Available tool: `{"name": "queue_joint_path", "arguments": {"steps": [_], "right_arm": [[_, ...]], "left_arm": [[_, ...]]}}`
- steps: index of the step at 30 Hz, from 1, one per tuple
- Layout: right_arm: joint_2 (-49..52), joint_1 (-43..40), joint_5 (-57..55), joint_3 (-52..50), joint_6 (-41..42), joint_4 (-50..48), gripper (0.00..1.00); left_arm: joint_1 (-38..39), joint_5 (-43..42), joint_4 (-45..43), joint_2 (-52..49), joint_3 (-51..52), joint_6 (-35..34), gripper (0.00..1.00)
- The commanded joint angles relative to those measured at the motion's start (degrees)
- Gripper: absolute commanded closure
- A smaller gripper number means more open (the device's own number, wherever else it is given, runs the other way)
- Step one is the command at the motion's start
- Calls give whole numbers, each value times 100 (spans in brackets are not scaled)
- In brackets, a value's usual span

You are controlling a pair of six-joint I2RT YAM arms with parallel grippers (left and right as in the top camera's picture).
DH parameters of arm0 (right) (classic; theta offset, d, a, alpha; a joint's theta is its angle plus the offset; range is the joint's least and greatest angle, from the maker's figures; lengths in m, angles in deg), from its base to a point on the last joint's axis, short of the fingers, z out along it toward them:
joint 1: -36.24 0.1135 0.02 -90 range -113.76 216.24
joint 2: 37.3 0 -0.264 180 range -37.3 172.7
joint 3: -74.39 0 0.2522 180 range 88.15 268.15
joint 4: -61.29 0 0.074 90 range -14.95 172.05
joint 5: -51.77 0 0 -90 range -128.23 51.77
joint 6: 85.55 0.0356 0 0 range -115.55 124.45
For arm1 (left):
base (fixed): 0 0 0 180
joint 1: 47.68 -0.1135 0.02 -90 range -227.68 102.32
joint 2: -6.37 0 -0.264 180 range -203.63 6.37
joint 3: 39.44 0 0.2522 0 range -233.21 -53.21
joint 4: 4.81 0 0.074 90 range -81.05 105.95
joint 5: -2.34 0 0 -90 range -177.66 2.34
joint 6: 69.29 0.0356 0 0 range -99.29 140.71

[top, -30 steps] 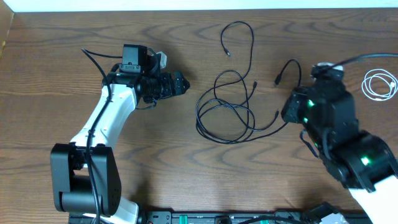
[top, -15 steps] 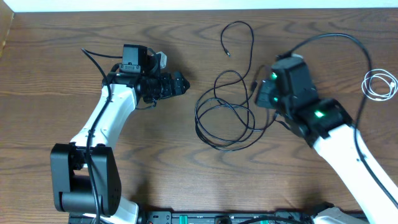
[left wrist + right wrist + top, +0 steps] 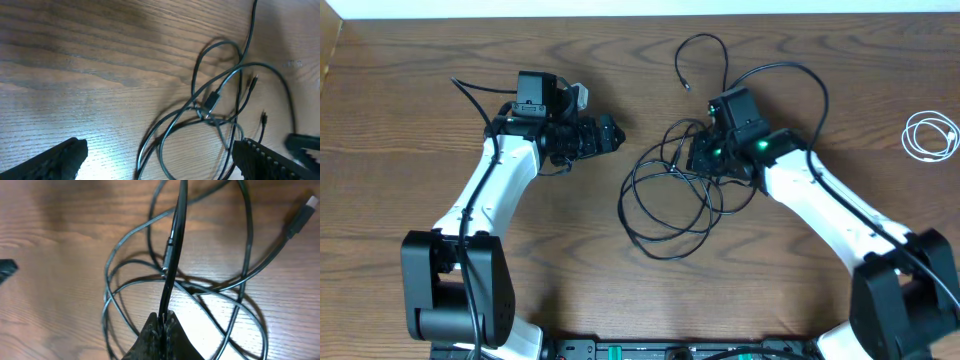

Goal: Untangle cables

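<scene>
Your right pincer [image 3: 164,321] is clenched on a black cord [image 3: 177,215] in the centre tangle [image 3: 670,200]; the left pincer [image 3: 611,135] is released, just left of it. You're at the laying-down step, I'd say. Next, let go of that strand.

Counter [image 3: 400,120]: mid-brown wood with darker wavy grain.
Black cords [image 3: 172,255]: plain black, slight sheen.
White cord [image 3: 908,135], well apart from the black cords: plain white.
Left arm [image 3: 495,185] and right arm [image 3: 830,205]: white links, black joints.
Green lights [image 3: 760,147] glow on the right arm, just beside the black cords.
Left claw [image 3: 610,135] and right claw [image 3: 164,316]: black.
</scene>
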Motion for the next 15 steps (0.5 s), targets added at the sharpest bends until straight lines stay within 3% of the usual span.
{"name": "queue_joint_path", "arguments": {"steps": [1, 15], "right_arm": [[223, 94, 212, -13, 59, -44, 99], [551, 101, -236, -13, -227, -52, 98]], "left_arm": [[-13, 79, 9, 81, 17, 94, 2], [-13, 76, 11, 81, 17, 94, 2]]}}
